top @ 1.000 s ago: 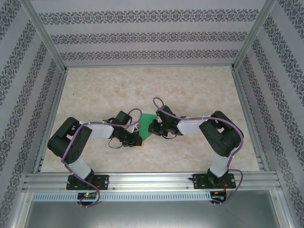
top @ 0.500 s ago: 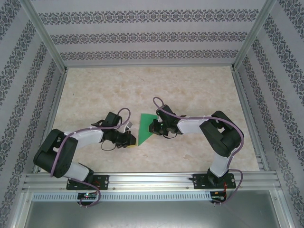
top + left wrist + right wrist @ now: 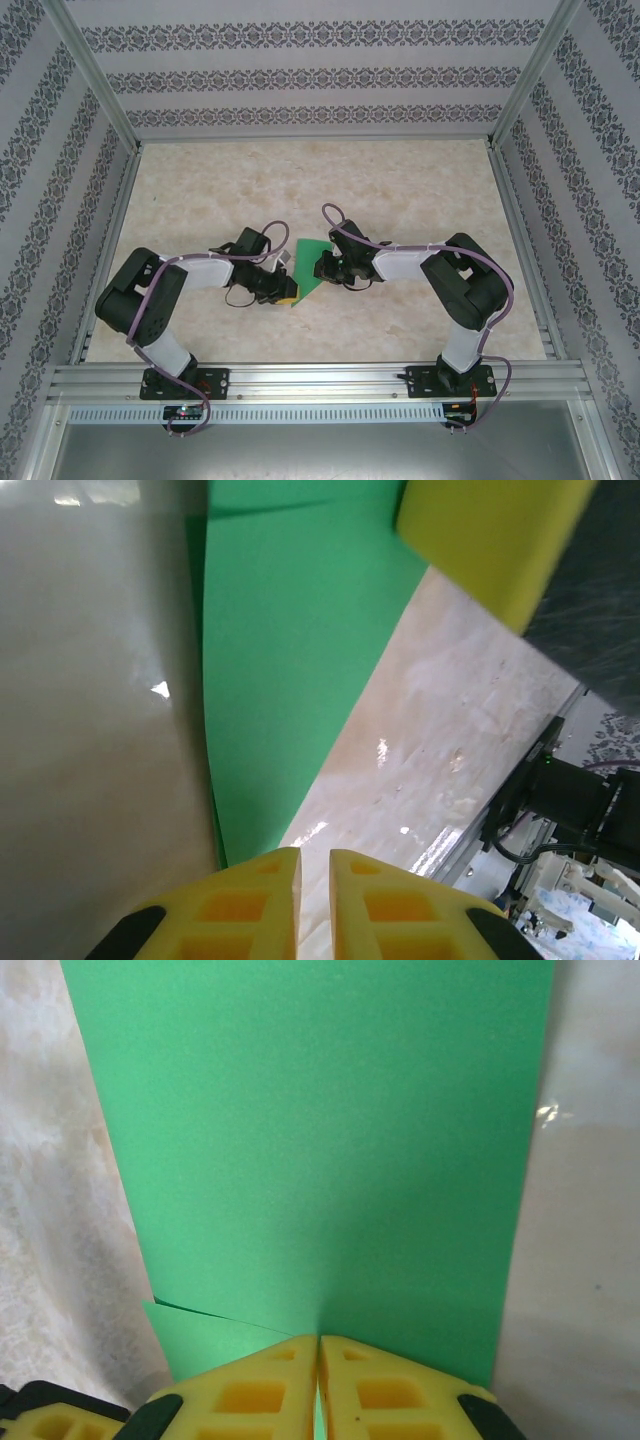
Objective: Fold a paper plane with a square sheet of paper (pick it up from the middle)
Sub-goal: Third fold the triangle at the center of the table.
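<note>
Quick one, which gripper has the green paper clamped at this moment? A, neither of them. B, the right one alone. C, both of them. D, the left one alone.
A: in the right wrist view the right gripper is shut and pressing on top of the green paper, while the left gripper has its fingers slightly apart beside the paper's corner, with nothing between them.

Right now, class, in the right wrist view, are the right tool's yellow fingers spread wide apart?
No: the right tool has its yellow fingers pressed together, pressing down on the green paper.
</note>
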`<state>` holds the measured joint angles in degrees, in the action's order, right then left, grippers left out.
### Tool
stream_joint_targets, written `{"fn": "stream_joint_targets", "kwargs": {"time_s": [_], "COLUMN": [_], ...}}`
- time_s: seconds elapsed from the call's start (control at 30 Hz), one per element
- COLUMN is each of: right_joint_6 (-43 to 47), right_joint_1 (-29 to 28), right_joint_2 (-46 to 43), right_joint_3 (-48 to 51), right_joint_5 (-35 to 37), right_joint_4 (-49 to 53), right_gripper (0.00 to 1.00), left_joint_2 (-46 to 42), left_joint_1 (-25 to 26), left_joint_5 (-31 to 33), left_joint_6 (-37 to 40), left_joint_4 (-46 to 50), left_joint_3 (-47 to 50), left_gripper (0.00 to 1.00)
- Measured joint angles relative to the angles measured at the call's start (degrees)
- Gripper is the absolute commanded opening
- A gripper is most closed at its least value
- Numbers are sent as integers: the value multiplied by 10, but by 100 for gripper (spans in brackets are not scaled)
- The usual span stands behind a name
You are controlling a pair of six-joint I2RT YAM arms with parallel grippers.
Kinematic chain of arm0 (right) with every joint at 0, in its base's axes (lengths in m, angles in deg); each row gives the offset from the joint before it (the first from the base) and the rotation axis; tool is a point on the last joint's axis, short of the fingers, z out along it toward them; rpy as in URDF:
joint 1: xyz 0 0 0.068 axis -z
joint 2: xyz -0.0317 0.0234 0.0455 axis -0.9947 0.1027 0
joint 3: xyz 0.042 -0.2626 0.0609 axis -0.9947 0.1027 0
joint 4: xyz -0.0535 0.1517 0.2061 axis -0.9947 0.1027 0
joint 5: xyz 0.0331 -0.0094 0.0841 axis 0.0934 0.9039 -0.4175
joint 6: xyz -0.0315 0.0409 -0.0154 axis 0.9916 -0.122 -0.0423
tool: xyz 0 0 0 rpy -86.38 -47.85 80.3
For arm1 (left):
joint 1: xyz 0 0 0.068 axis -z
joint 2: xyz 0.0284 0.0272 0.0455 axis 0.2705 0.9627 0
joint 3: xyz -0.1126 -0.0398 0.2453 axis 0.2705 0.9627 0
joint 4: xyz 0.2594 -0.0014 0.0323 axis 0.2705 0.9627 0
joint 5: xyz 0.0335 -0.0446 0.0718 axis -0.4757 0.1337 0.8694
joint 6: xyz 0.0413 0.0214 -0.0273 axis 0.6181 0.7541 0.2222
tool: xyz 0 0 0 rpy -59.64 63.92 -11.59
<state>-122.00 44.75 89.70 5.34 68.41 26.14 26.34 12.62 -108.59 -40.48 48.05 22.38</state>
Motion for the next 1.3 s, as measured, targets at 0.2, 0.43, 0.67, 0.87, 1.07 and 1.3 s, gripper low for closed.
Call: {"fn": "stream_joint_targets", "kwargs": {"time_s": [0.2,0.43,0.67,0.87,1.07,1.3], "right_joint_6": [0,0,0,3,-9,-15], "right_joint_1": [0,0,0,2,28,23], "right_joint_2": [0,0,-20,-122,-180,-137], "right_joint_3": [0,-3,-12,-3,68,89], "right_joint_5": [2,2,22,71,83,43], "right_joint_4": [0,3,41,76,52,15], "right_gripper": [12,14,22,35,42,46], "left_joint_2": [2,-41,-120,-101,-32,8], "left_joint_1": [3,3,3,3,3,3], "left_joint_5": [39,66,116,132,131,131], "left_joint_6": [15,31,32,32,35,35], "left_joint_4": [35,67,132,127,118,117], "left_joint_3": [2,28,-1,-87,-126,-130], "left_gripper": [11,11,13,13,12,11]}}
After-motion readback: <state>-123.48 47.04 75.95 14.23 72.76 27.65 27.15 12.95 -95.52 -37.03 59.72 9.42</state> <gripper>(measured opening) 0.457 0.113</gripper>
